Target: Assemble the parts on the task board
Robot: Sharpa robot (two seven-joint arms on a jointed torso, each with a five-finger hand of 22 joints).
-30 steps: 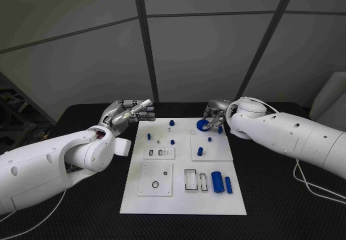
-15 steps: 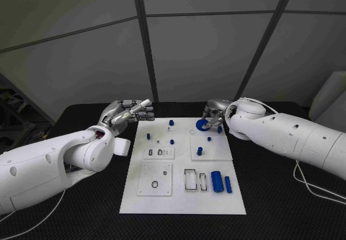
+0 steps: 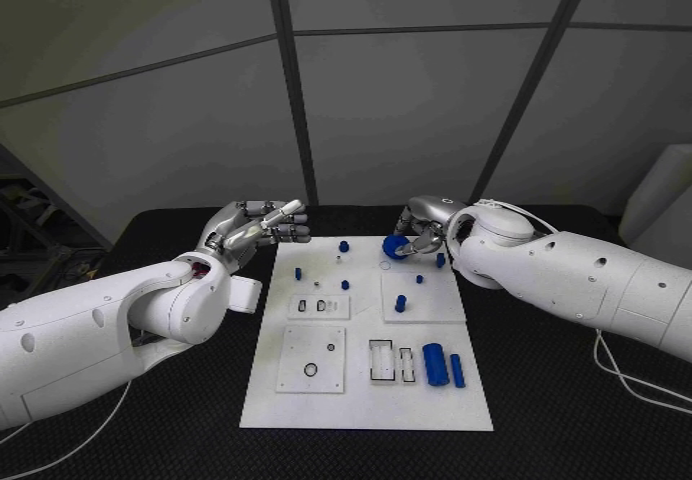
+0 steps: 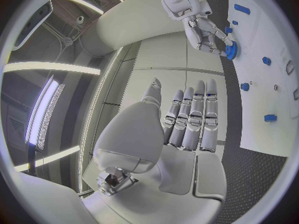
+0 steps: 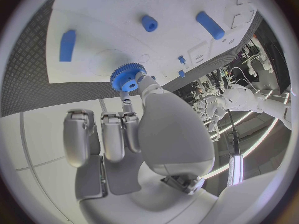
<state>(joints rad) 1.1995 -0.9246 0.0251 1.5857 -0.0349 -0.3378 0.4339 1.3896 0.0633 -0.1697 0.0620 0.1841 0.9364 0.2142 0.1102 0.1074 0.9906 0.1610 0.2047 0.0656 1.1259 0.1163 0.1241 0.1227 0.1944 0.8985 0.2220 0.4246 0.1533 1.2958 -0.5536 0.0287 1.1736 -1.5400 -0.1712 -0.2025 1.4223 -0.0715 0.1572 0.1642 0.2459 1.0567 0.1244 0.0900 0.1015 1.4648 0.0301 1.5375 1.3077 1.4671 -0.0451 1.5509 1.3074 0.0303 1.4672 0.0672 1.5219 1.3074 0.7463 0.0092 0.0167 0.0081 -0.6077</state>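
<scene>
Head view, from left to right: the left hand [image 3: 264, 226] hovers off the far left corner of the white task board [image 3: 368, 400], fingers straight and together, holding nothing. Near the board's far edge, the right hand [image 3: 415, 232] pinches a small blue toothed gear [image 3: 395, 249] between its fingertips. Other blue parts [image 3: 434, 363] lie scattered across the board on the black table [image 3: 173, 420].

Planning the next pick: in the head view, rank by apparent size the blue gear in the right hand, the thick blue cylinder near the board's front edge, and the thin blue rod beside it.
1. Thick blue cylinder: clearly the largest.
2. Blue gear, held by the right hand: smaller; the gear lies farther away.
3. Thin blue rod: clearly slimmer.
</scene>
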